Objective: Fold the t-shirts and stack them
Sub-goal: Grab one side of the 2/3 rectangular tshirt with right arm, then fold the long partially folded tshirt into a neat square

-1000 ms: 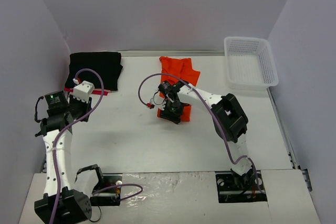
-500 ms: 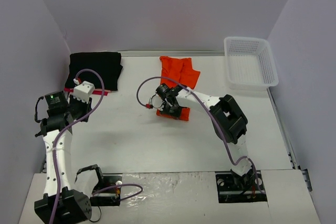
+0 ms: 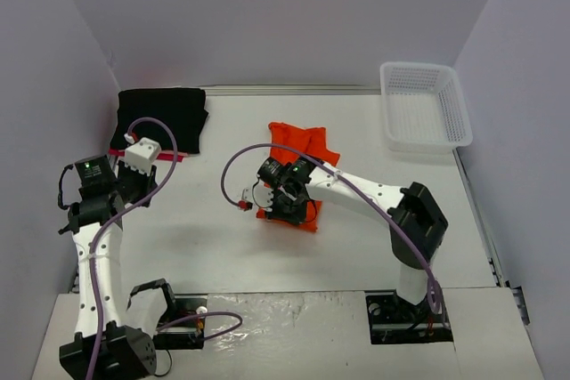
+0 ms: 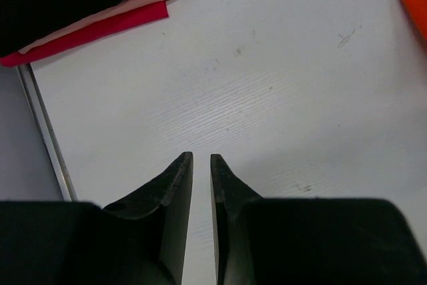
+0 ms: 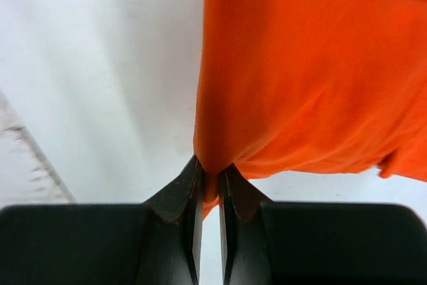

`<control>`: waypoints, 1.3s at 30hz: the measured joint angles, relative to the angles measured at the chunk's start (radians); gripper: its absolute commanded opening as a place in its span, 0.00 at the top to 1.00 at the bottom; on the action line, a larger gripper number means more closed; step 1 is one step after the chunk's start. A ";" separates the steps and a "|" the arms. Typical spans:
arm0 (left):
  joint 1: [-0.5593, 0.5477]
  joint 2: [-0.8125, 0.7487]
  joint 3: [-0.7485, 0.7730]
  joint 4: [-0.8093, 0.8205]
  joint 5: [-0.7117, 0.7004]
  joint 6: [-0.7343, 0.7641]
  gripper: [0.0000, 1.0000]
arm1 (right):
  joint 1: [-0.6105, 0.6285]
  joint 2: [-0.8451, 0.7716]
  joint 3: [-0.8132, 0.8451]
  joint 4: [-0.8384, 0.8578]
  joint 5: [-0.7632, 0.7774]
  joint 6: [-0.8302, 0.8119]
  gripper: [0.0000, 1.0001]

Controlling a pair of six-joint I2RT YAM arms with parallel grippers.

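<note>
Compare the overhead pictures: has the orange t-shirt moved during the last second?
Yes. Pinched by the right gripper, the orange t-shirt has slid nearer the robot: its far edge lies level with the unmoved white mesh basket's near half.

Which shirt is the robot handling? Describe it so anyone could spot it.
On the white table, look midway between the black t-shirt far left and the mesh basket far right. The orange t-shirt lies there, the only bright orange thing, its near edge pinched in the right gripper.

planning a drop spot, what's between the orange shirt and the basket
Nothing stands there: in the top view only bare table lies between the orange shirt and the basket.
</note>
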State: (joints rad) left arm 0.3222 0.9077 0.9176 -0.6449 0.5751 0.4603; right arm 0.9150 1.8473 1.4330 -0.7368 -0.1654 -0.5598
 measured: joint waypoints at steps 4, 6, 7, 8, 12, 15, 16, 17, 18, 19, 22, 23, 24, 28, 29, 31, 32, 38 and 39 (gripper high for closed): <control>0.000 -0.016 0.000 0.000 0.004 0.000 0.84 | 0.049 -0.085 0.000 -0.075 -0.087 0.008 1.00; 0.000 -0.021 0.000 0.000 0.004 0.000 0.84 | 0.060 -0.111 0.000 -0.118 -0.132 0.006 1.00; 0.000 -0.022 0.000 0.000 0.004 0.000 0.84 | 0.062 -0.121 0.000 -0.137 -0.148 0.005 1.00; 0.000 -0.023 0.000 0.000 0.004 0.000 0.84 | 0.063 -0.128 0.001 -0.157 -0.163 0.001 1.00; 0.000 -0.023 0.000 0.000 0.004 0.000 0.84 | 0.062 -0.137 0.037 -0.237 -0.184 -0.021 1.00; 0.000 -0.023 0.000 0.000 0.004 0.000 0.84 | 0.050 -0.137 0.124 -0.284 -0.180 -0.044 1.00; 0.000 -0.023 0.000 0.000 0.004 0.000 0.84 | 0.040 -0.137 0.161 -0.293 -0.175 -0.052 1.00; 0.000 -0.023 0.000 0.000 0.004 0.000 0.84 | 0.029 -0.137 0.195 -0.300 -0.169 -0.061 1.00; 0.000 -0.023 0.000 0.000 0.004 0.000 0.84 | 0.014 -0.136 0.229 -0.303 -0.159 -0.071 1.00; 0.000 -0.023 0.000 0.000 0.004 0.000 0.84 | -0.003 -0.136 0.261 -0.306 -0.149 -0.079 1.00; 0.000 -0.023 0.000 0.000 0.004 0.000 0.84 | -0.047 -0.130 0.340 -0.314 -0.111 -0.111 1.00; 0.000 -0.023 0.000 0.000 0.004 0.000 0.84 | -0.061 -0.122 0.364 -0.317 -0.099 -0.122 1.00; 0.000 -0.023 0.000 0.000 0.003 0.000 0.84 | -0.073 -0.114 0.384 -0.319 -0.086 -0.129 1.00; 0.000 -0.021 0.000 0.000 0.004 0.000 0.84 | -0.107 -0.060 0.442 -0.317 -0.038 -0.158 1.00; 0.000 -0.021 0.000 0.000 0.003 0.000 0.84 | -0.115 -0.045 0.449 -0.315 -0.027 -0.165 1.00; 0.000 -0.020 0.000 0.000 0.004 0.000 0.84 | -0.130 -0.016 0.461 -0.312 -0.014 -0.178 1.00; 0.000 -0.019 0.000 0.000 0.003 0.000 0.84 | -0.136 -0.003 0.465 -0.309 -0.009 -0.183 1.00; 0.000 -0.005 0.000 0.000 0.004 0.004 0.84 | -0.183 0.085 0.505 -0.289 0.004 -0.211 1.00; 0.000 -0.001 0.000 0.000 0.004 0.004 0.84 | -0.190 0.098 0.510 -0.284 0.004 -0.212 1.00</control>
State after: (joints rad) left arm 0.3222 0.9070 0.9176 -0.6453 0.5789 0.4644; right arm 0.7246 1.9450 1.9427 -1.0206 -0.1612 -0.7719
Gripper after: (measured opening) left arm 0.164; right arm 0.068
